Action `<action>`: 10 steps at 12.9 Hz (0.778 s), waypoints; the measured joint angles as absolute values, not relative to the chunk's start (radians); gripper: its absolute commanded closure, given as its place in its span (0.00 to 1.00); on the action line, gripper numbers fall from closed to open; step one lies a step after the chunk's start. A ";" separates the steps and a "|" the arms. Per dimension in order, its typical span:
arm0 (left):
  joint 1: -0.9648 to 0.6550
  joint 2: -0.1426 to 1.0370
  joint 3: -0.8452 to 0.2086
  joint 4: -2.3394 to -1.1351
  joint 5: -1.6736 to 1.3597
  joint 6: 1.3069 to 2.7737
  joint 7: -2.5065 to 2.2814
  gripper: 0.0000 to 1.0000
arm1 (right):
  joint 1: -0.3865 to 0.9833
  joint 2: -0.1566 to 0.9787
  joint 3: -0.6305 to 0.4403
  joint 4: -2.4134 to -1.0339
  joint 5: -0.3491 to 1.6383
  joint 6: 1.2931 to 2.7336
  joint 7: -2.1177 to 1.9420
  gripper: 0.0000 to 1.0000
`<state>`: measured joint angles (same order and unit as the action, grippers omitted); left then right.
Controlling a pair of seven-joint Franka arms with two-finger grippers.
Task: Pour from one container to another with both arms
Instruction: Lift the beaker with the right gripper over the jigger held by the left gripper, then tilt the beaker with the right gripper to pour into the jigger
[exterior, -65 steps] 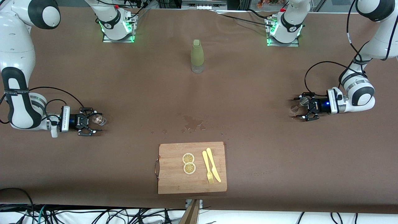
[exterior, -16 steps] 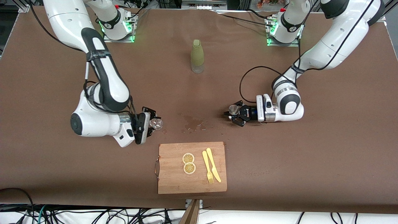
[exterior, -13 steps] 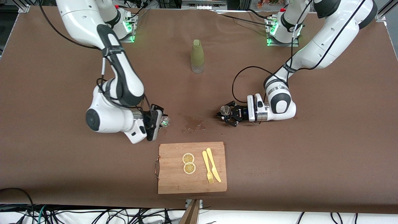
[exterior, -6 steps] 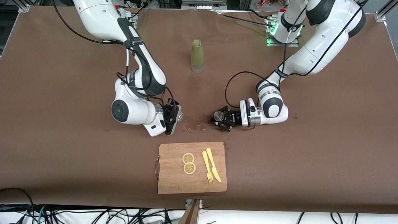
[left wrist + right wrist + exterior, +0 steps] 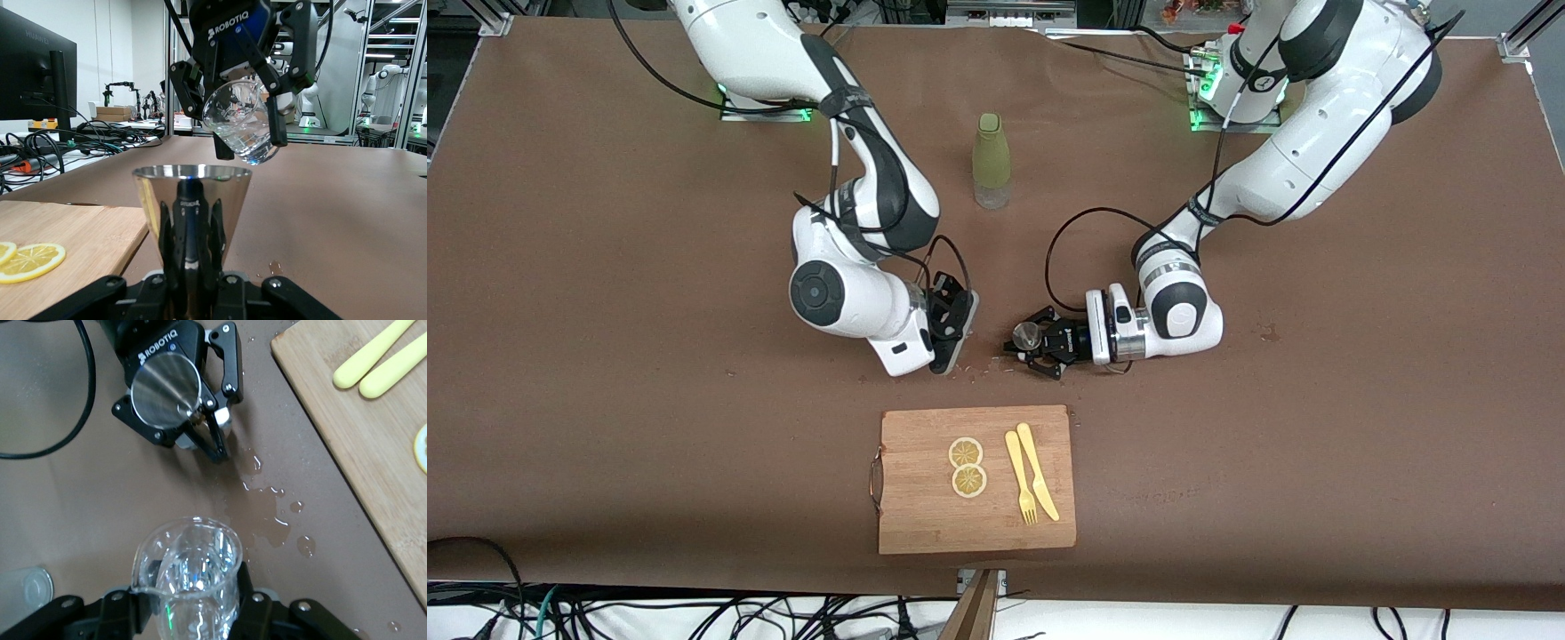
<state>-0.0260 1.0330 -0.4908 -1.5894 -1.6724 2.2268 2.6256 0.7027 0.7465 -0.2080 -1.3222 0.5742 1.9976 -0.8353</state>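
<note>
Right gripper fingers clamped on tilted glass beaker, left gripper fingers clamped on upright steel cup, both above wet patch on bench, near cutting board.

The word "ROBOTIQ" is showing in white capitals on the black body of the right gripper in the left wrist view, above the clear glass beaker it is clamping. The same "ROBOTIQ" lettering is standing on the black body of the left gripper in the right wrist view, just above the metal cup it is gripping. "HUAWEI" is showing faintly along the top bezel of the dark monitor in the background of the left wrist view.
</note>
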 measured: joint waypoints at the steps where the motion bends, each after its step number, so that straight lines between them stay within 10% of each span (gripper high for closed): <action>1: -0.029 1.040 -0.491 -1.578 -1.672 2.227 2.626 1.00 | 0.713 0.753 -0.214 -1.315 0.574 1.998 -0.826 0.64; 10: -0.072 1.085 -0.506 -1.530 -1.710 2.266 2.630 1.00 | 0.810 0.790 -0.286 -1.270 0.571 1.998 -0.754 0.64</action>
